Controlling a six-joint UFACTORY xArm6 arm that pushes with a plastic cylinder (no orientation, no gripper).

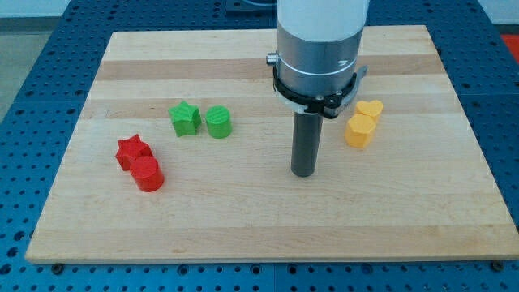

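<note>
resting on pale wood board [243,227], my tip [304,173], near yellow hexagon block [359,131]

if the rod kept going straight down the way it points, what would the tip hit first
The wooden board itself. My tip points straight down and seems to sit on bare wood already, with no block under it. The nearest blocks, the yellow hexagonal block and the green cylinder, stand off to either side.
</note>
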